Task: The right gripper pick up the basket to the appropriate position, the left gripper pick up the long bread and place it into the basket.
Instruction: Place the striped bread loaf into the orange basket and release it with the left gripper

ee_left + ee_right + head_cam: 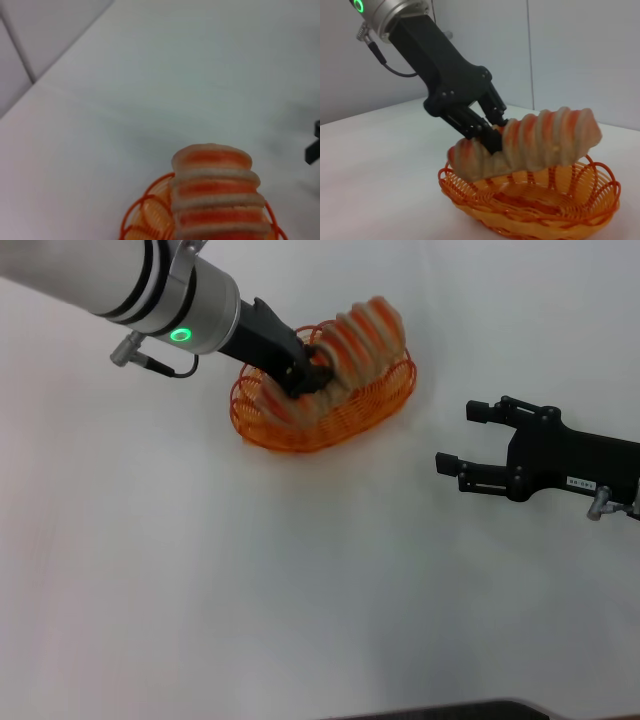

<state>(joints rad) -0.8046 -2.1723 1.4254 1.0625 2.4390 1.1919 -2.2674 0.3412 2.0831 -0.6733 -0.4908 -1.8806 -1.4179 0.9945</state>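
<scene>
The left gripper (305, 375) is clenching the long bread (350, 350) near its lower end and holding it over the basket (385, 405), which is sitting on the white bench toward the far edge, in the middle from left to right. The loaf is tilting: in the right wrist view its gripped end (470, 157) is dipping toward the basket's wire bowl (540, 210) while the other end is riding above the rim, so it is not yet lying flat inside. The right gripper (470, 445) is waiting well apart toward the bench's right edge, its fingers spread and holding nothing. The main risk, as I judge it, is letting go while the loaf is slanting like this: the raised end could pivot on the scalloped rim and roll out onto the bench, or the light wire basket could be tipping or sliding under an off-centre load. Withdrawing fingers could also be snagging the wire loops and dragging the basket. Whether the low end is touching the basket floor is hidden by the loaf itself, and the left wrist view is showing only the bread's end (215, 190) and part of the rim (145, 215), not the fingers.
</scene>
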